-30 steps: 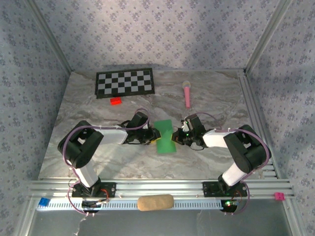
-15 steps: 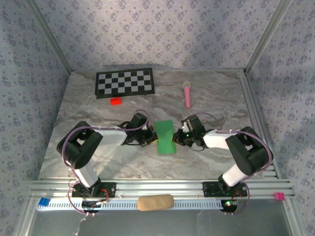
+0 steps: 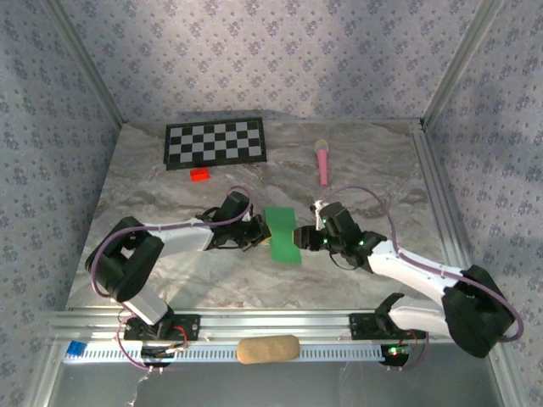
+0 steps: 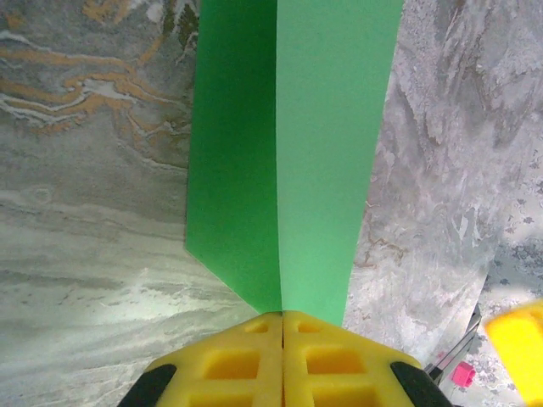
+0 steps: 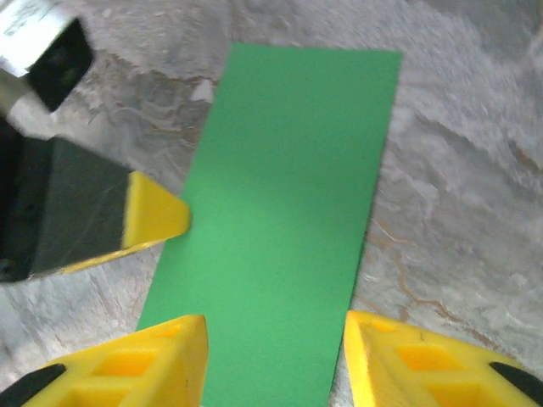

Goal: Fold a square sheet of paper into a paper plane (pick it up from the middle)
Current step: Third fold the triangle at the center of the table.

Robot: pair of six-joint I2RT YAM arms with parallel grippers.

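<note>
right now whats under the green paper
Marble table shows on both sides of the paper, one end of which the left hand pinches. The patch directly beneath the sheet is covered, so nothing there can be seen.

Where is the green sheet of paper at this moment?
In the top view the folded green paper sits mid-table between both grippers, the left gripper shut on its edge, the right gripper open at its other side.
</note>
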